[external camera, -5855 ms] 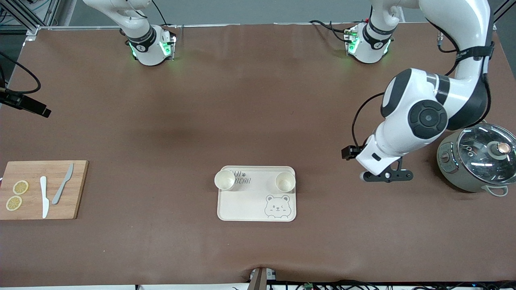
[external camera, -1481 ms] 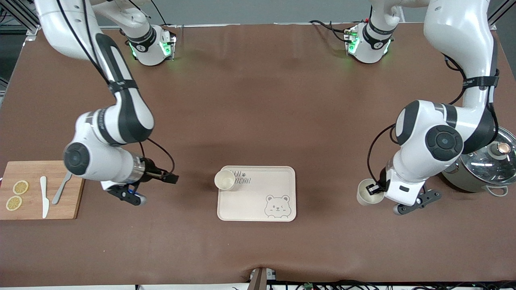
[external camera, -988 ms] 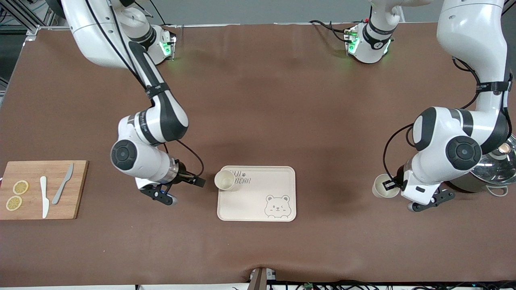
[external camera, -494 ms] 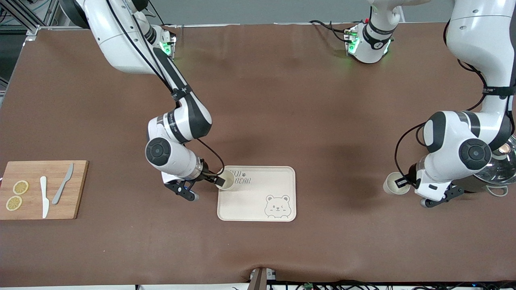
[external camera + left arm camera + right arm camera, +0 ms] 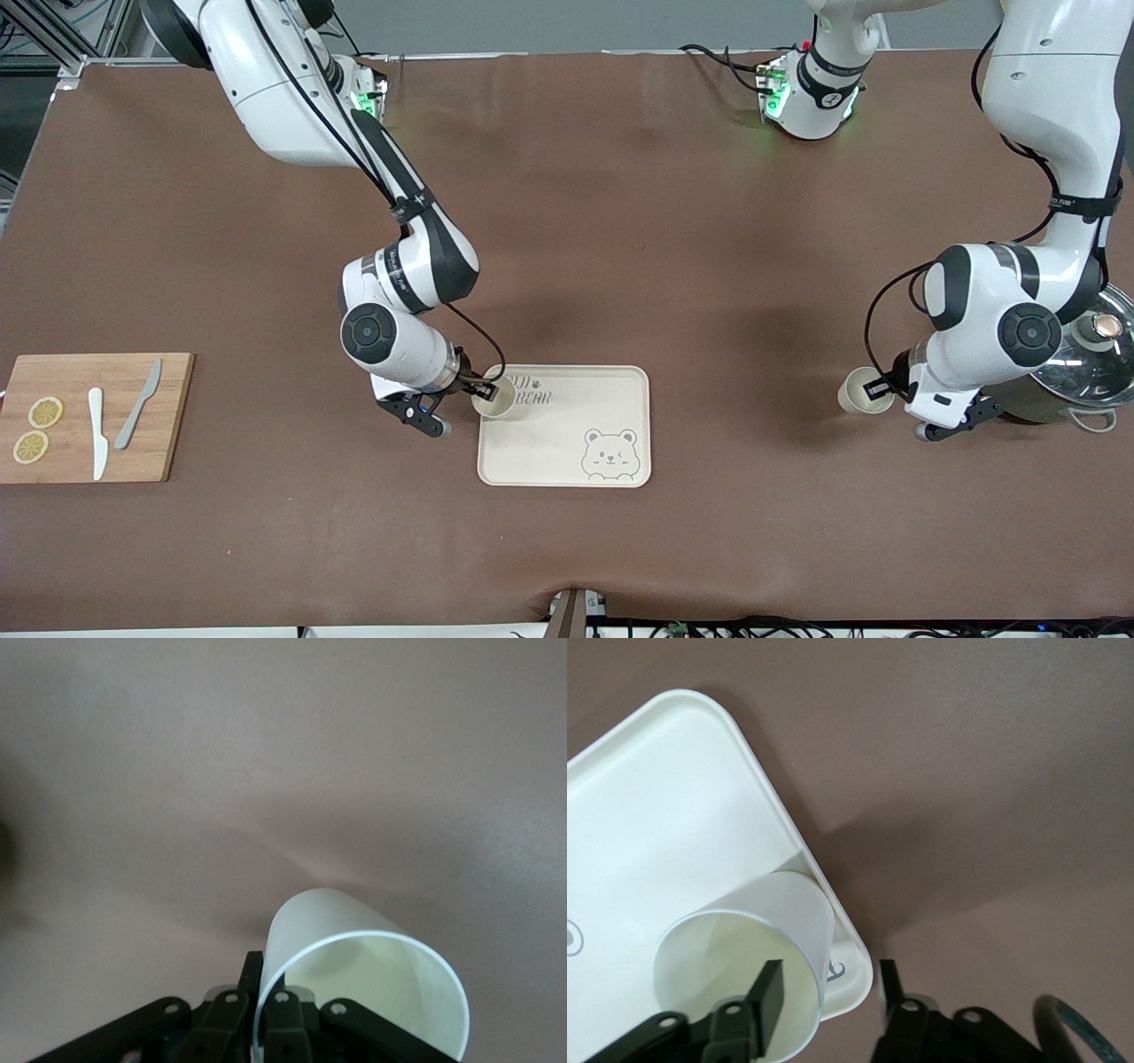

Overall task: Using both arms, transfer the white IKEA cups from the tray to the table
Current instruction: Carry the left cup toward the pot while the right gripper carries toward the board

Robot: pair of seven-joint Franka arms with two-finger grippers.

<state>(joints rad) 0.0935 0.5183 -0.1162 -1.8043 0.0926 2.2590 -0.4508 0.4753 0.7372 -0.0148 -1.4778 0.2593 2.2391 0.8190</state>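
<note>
One white cup stands on the cream bear tray, at the corner toward the right arm's end. My right gripper is open astride that cup's wall. One finger is inside the cup. The other finger hangs outside, past the tray's rim, with a gap to the wall. The second white cup is low over the brown table beside the pot. My left gripper is shut on its rim, pinching the wall between its fingers.
A grey pot with a glass lid sits at the left arm's end, close to the left wrist. A wooden board with lemon slices and two knives lies at the right arm's end.
My right arm swung from near the board to the tray's cup and put one finger inside it. My left arm carried its cup farther from the tray, toward the pot.
</note>
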